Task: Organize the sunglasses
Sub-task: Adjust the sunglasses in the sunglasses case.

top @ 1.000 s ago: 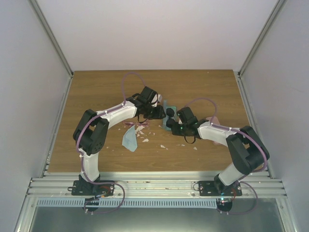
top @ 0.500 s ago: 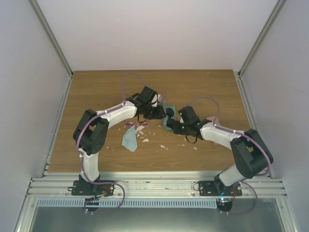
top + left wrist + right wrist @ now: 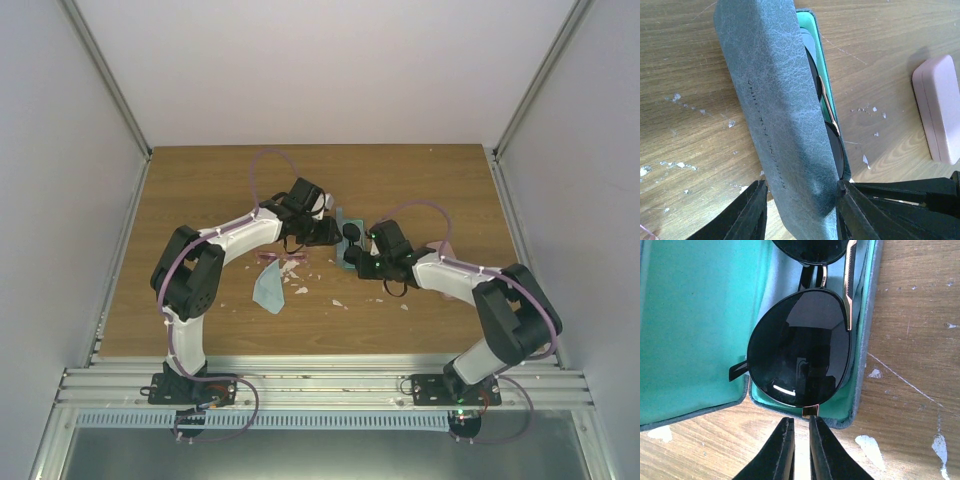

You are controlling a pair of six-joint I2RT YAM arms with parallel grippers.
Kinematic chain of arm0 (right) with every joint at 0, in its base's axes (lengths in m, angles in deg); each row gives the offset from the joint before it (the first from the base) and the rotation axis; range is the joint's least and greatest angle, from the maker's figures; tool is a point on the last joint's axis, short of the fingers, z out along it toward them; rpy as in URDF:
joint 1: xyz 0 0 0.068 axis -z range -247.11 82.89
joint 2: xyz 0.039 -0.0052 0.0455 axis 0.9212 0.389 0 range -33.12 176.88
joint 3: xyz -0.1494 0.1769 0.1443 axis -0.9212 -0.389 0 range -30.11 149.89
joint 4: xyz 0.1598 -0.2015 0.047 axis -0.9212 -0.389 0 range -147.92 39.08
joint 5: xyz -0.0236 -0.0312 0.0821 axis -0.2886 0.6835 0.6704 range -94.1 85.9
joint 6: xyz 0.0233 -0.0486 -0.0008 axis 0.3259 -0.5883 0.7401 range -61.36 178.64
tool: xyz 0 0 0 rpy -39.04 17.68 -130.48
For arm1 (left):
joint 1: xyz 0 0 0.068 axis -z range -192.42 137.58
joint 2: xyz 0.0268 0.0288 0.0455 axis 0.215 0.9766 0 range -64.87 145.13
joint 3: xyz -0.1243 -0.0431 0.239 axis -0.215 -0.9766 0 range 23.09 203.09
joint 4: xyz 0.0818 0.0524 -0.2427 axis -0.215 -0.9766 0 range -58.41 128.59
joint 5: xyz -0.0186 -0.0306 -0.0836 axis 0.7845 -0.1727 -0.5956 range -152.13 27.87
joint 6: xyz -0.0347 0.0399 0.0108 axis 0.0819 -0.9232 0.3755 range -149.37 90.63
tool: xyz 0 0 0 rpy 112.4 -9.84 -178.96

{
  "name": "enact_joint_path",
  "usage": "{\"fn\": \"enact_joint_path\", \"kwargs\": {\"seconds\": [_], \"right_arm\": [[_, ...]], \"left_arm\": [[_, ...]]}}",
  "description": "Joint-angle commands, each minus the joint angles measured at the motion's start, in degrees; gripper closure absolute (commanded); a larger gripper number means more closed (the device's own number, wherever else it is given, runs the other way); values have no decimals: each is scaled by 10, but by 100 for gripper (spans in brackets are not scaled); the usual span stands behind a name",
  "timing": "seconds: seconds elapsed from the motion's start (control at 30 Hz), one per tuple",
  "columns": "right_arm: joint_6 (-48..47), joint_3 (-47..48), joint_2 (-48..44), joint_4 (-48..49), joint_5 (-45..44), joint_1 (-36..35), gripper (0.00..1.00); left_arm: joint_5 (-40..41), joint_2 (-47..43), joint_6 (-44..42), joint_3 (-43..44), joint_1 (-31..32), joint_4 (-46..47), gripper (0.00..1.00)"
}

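The black sunglasses (image 3: 797, 355) lie inside the open blue-grey case (image 3: 775, 100), on its teal lining (image 3: 690, 315). Two dark lenses show beside the raised lid. My left gripper (image 3: 801, 186) is part open around the near end of that lid and holds it up. My right gripper (image 3: 801, 420) is just outside the case rim, level with the frame's gold hinge. Its fingers are almost together and hold nothing. From above, both grippers meet at the case (image 3: 345, 222). The pink sunglasses (image 3: 283, 257) lie on the table under the left forearm.
A light blue cloth (image 3: 268, 288) lies in front of the pink pair. A closed pink case (image 3: 939, 115) rests to the right of the blue-grey case. Small white flecks (image 3: 300, 290) dot the wooden table (image 3: 200, 190). Grey walls enclose three sides.
The right gripper's fingers have drawn closer together. The left gripper and the lid have not moved.
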Motion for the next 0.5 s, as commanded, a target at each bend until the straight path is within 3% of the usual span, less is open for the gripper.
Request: {"fn": "enact_joint_path", "kwargs": {"seconds": [0.0,0.47], "right_arm": [[-8,3,14,12,-2,2,91],[-6,28,30,19,-20,3,95]], "left_arm": [[-5,-4,0,3,-4,17,61],[-15,-1,0,7,-4,19,61]]}}
